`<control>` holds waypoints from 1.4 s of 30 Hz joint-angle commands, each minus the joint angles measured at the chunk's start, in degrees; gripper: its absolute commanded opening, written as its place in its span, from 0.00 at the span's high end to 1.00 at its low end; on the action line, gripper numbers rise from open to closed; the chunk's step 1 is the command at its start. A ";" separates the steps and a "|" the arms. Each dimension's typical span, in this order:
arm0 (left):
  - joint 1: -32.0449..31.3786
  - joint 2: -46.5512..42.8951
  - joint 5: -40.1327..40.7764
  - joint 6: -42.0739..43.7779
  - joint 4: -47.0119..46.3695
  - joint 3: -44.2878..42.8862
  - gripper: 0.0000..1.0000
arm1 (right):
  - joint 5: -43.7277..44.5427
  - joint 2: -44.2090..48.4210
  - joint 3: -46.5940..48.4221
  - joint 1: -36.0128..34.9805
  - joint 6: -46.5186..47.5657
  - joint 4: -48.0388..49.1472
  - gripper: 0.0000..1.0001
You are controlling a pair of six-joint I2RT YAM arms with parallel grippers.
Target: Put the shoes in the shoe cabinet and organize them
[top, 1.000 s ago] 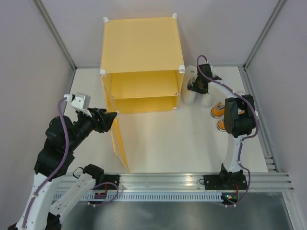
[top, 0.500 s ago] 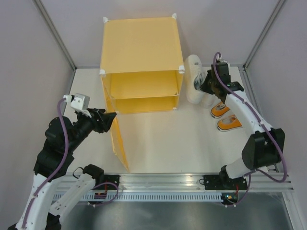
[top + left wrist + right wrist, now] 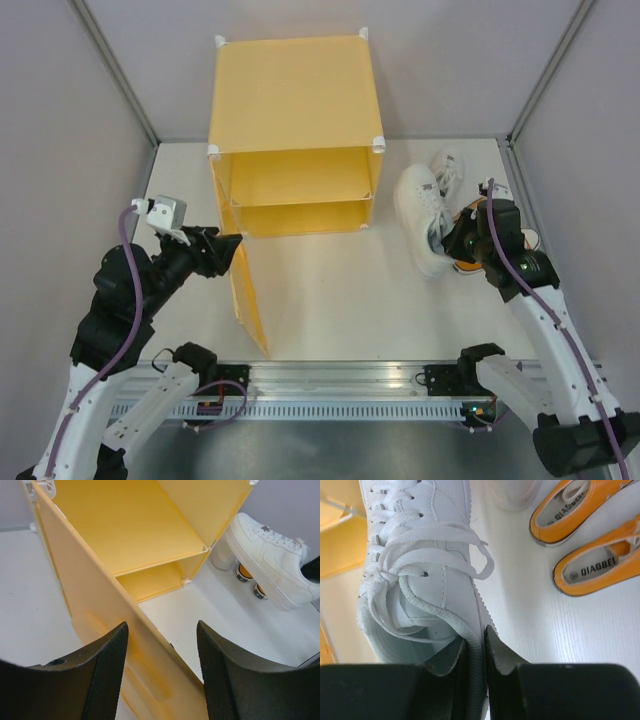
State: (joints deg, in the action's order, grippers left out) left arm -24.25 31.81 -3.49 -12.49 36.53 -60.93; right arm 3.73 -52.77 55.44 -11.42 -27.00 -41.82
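The yellow-orange shoe cabinet [image 3: 295, 100] stands at the back, its door [image 3: 250, 300] swung open toward me. My left gripper [image 3: 232, 252] is open, and the door's edge [image 3: 100, 630] runs between its fingers [image 3: 107, 670] without being clamped. My right gripper [image 3: 445, 243] is shut on the heel collar of a white sneaker [image 3: 418, 215], held up to the right of the cabinet, toe pointing away [image 3: 420, 555]. The second white sneaker [image 3: 447, 172] lies behind it. The orange pair [image 3: 570, 510] [image 3: 600, 565] lies on the table to the right, largely hidden by my right arm in the top view.
The cabinet's inner shelf [image 3: 165, 555] splits it into an upper and a lower bay, both showing no shoes. Grey walls close in the table on the left, right and back. A metal rail [image 3: 350, 380] runs along the near edge.
My right arm has lifted the white sneaker away from beside the cabinet and drawn it back toward me and to the right. The left arm and door have not moved.
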 commanded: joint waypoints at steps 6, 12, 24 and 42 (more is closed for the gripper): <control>-0.18 -0.70 1.90 3.53 5.74 2.22 0.38 | -13.82 15.32 -8.68 -1.41 0.63 -4.40 0.99; -0.10 -0.26 2.69 3.44 5.48 2.57 0.38 | -21.91 19.72 -12.90 -2.20 1.69 -3.19 0.99; -0.10 2.20 3.13 3.35 3.98 2.66 0.39 | -7.28 9.39 -17.47 -25.00 -9.29 18.76 0.99; -0.53 1.23 3.14 3.26 3.81 4.24 0.39 | 17.18 -28.86 1.24 -44.74 -16.85 40.50 0.99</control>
State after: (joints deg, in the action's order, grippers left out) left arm -24.53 32.45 -1.89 -12.49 32.77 -59.18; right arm 16.32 -80.03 50.83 -56.05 -39.92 -13.43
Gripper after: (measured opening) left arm 0.611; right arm 0.202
